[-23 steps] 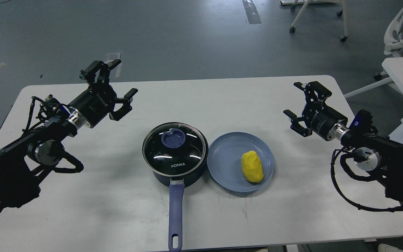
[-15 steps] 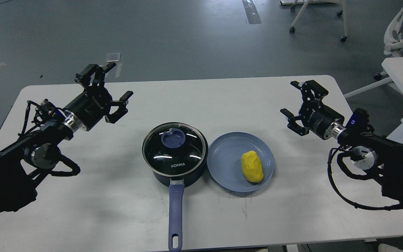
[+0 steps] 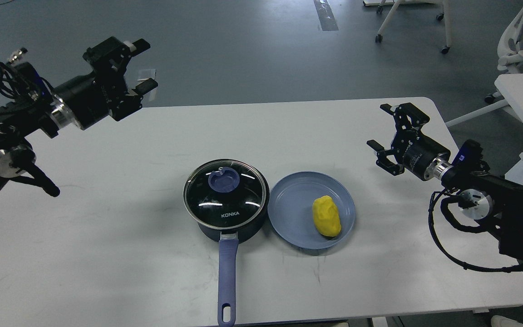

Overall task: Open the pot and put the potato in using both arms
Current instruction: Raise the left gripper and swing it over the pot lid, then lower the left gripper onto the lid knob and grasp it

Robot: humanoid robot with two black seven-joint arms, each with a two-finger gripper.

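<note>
Well, glass-lidded pot (image 3: 226,200) w/ lumpy yellow potato (image 3: 326,216) beside, seemingly matte.

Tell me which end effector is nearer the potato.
The right end effector; it hovers just beyond the plate holding the potato. The left is far off.

Black arms (image 3: 493,190) (silver wrist rings), looping black cables.

White table (image 3: 107,236); pot (image 3: 226,200), plate (image 3: 288,213)
</note>
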